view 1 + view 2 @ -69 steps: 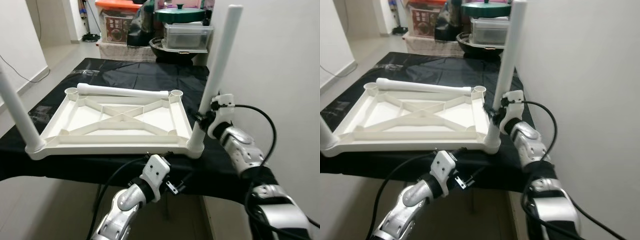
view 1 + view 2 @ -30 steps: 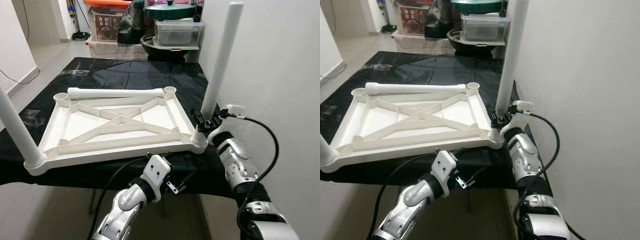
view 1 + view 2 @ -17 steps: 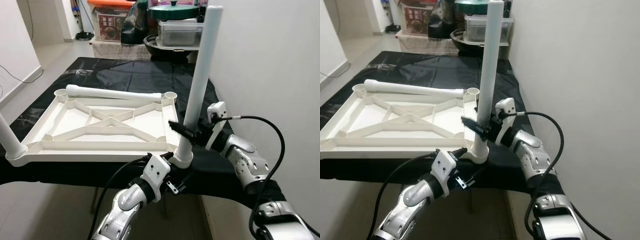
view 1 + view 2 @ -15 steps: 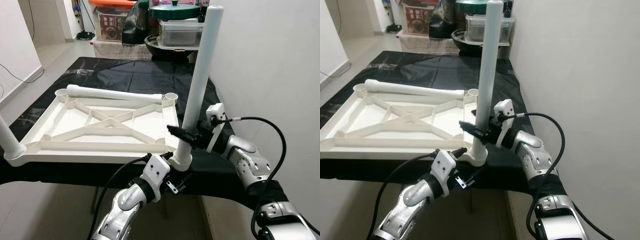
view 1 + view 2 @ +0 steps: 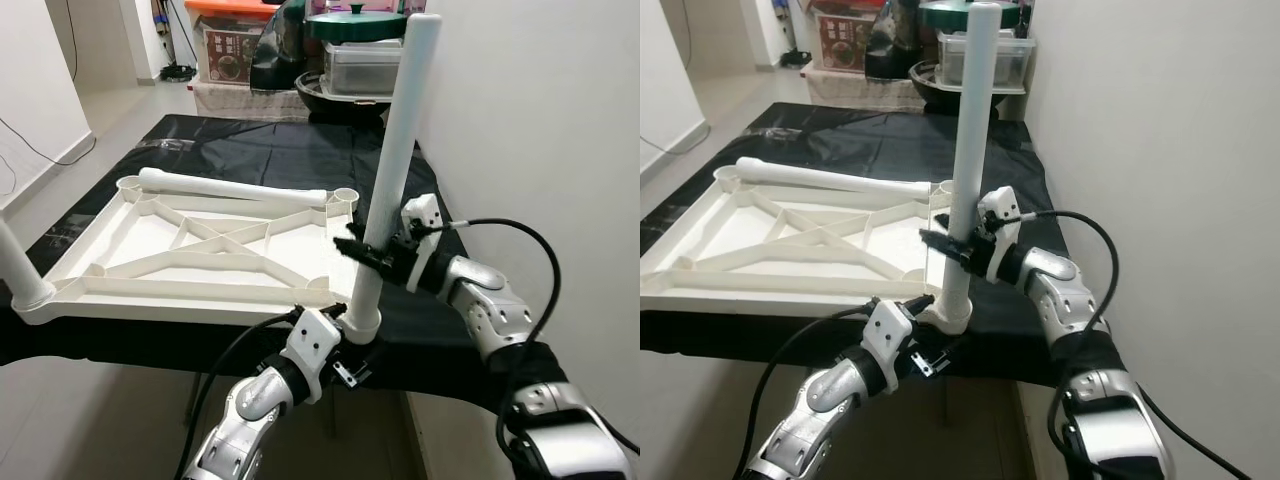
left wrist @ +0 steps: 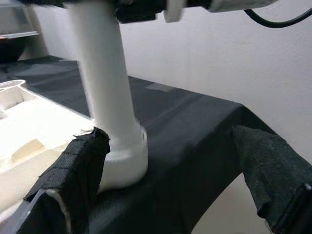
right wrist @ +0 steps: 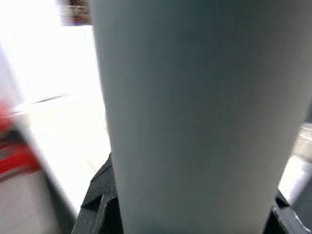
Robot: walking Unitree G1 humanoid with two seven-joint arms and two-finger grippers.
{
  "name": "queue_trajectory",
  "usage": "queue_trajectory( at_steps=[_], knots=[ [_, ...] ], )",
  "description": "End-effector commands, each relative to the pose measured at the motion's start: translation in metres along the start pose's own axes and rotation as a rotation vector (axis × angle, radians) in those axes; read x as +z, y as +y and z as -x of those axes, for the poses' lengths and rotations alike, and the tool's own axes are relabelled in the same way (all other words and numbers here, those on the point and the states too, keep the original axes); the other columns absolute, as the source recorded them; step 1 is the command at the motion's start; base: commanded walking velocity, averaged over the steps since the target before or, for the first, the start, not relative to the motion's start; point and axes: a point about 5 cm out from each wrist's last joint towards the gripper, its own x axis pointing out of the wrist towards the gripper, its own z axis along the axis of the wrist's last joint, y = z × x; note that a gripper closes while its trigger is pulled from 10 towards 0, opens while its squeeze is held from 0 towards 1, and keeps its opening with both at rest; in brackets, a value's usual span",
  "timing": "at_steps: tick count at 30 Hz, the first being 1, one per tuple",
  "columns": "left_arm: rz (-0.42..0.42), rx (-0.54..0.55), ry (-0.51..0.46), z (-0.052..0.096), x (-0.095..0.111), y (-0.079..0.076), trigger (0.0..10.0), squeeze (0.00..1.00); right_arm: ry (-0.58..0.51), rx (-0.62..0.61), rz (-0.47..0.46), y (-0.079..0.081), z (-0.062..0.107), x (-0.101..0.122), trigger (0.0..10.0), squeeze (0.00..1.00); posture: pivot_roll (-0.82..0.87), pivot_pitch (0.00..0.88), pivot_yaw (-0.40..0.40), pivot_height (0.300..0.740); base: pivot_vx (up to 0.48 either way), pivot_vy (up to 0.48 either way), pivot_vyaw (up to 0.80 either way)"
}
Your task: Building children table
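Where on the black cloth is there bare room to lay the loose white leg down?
Bare black cloth lies beyond the loose white leg and upturned white tabletop, short of the stacked containers. Crowded: the near right corner, where the right gripper grips the upright white leg.

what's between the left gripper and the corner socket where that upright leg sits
Nothing visible. The left gripper is open at the table's near edge, one finger against the corner socket holding the upright leg, the other out over the black cloth. The right gripper is clamped on the leg higher up.
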Motion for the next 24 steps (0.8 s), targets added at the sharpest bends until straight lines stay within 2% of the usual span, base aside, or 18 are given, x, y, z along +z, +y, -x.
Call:
queue_trajectory(
  at_steps=[1, 3, 4, 7, 8, 9, 10, 11, 14, 15, 16, 17, 18, 19, 21, 22, 23, 24],
  knots=[
    [-0.013, -0.005, 0.001, 0.000, 0.001, 0.000, 10.0, 0.00, -0.035, -0.231, -0.040, -0.023, 0.007, 0.005, 0.0, 0.00, 0.10, 0.000, -0.074, 0.740, 0.000, 0.000, 0.00],
    [-0.013, -0.005, 0.001, 0.000, 0.001, 0.000, 10.0, 0.00, -0.034, -0.562, -0.086, -0.046, 0.017, 0.004, 0.0, 0.00, 0.10, 0.000, -0.074, 0.740, 0.000, 0.000, 0.00],
    [-0.013, -0.005, 0.001, 0.000, 0.001, 0.000, 10.0, 0.00, -0.034, -0.562, -0.086, -0.046, 0.017, 0.004, 0.0, 0.00, 0.10, 0.000, -0.074, 0.740, 0.000, 0.000, 0.00],
    [-0.014, -0.005, 0.000, -0.001, 0.001, 0.000, 10.0, 0.00, -0.058, -0.968, -0.139, -0.067, 0.038, 0.002, 0.0, 0.00, 0.10, 0.000, -0.078, 0.740, 0.000, 0.000, 0.00],
    [-0.014, -0.005, 0.000, -0.001, 0.001, 0.000, 10.0, 0.00, -0.058, -0.968, -0.139, -0.067, 0.038, 0.002, 0.0, 0.00, 0.10, 0.000, -0.078, 0.740, 0.000, 0.000, 0.00],
    [-0.014, -0.005, 0.001, -0.001, 0.001, 0.000, 10.0, 0.00, -0.070, -1.055, -0.164, -0.068, 0.042, 0.000, 0.0, 0.00, 0.10, 0.000, -0.078, 0.740, 0.000, 0.000, 0.00],
    [-0.014, -0.005, 0.001, -0.001, 0.001, 0.000, 10.0, 0.00, -0.070, -1.055, -0.164, -0.068, 0.042, 0.000, 0.0, 0.00, 0.10, 0.000, -0.078, 0.740, 0.000, 0.000, 0.00],
    [-0.015, -0.005, 0.001, -0.001, 0.001, -0.001, 10.0, 0.00, -0.086, -1.124, -0.218, -0.062, 0.038, -0.004, 0.0, 0.00, 0.10, 0.000, -0.082, 0.740, 0.000, 0.000, 0.00],
    [-0.015, -0.005, 0.001, -0.001, 0.001, -0.001, 10.0, 0.00, -0.092, -1.137, -0.236, -0.059, 0.035, -0.005, 0.0, 0.00, 0.10, 0.000, -0.082, 0.740, 0.000, 0.000, 0.00],
    [-0.015, -0.006, 0.001, -0.001, 0.000, -0.001, 10.0, 0.00, -0.091, -1.129, -0.234, -0.056, 0.030, -0.006, 3.7, 0.00, 0.10, 0.000, -0.085, 0.740, 0.000, 0.000, 0.00],
    [-0.015, -0.006, 0.001, -0.001, 0.000, -0.001, 10.0, 0.00, -0.091, -1.129, -0.234, -0.056, 0.030, -0.006, 3.7, 0.00, 0.10, 0.000, -0.085, 0.740, 0.000, 0.000, 0.00],
    [-0.015, -0.005, 0.001, -0.001, 0.000, -0.002, 10.0, 0.00, -0.096, -1.077, -0.229, -0.051, 0.023, -0.006, 10.0, 0.00, 0.10, 0.000, -0.089, 0.740, 0.000, 0.000, 0.00],
    [-0.015, -0.004, 0.001, -0.001, 0.000, -0.002, 10.0, 0.00, -0.112, -1.023, -0.223, -0.045, 0.016, -0.005, 10.0, 1.00, 0.10, 0.000, -0.089, 0.740, 0.000, 0.000, 0.00],
    [-0.015, -0.003, 0.001, 0.000, 0.000, -0.002, 10.0, 0.00, -0.127, -0.977, -0.216, -0.041, 0.011, -0.003, 10.0, 1.00, 0.10, 0.000, -0.091, 0.740, 0.000, 0.000, 0.00],
    [-0.015, -0.003, 0.001, 0.000, 0.000, -0.002, 10.0, 0.00, -0.136, -0.965, -0.211, -0.038, 0.007, -0.003, 10.0, 1.00, 0.10, 0.000, -0.091, 0.740, 0.000, 0.000, 0.00],
    [-0.014, -0.003, 0.001, 0.000, 0.000, -0.002, 10.0, 0.00, -0.149, -0.938, -0.181, -0.036, 0.005, 0.000, 10.0, 0.57, 0.10, 0.000, -0.091, 0.740, 0.000, 0.000, 0.00],
    [-0.014, -0.003, 0.001, 0.000, 0.000, -0.002, 10.0, 0.00, -0.159, -0.888, -0.177, -0.033, 0.002, 0.000, 10.0, 0.00, 0.10, 0.000, -0.091, 0.740, 0.000, 0.000, 0.00],
    [-0.014, -0.003, 0.001, 0.000, 0.000, -0.002, 10.0, 0.00, -0.164, -0.853, -0.176, -0.032, 0.001, 0.000, 10.0, 0.00, 0.10, 0.000, -0.091, 0.740, 0.000, 0.000, 0.00]
  ],
)
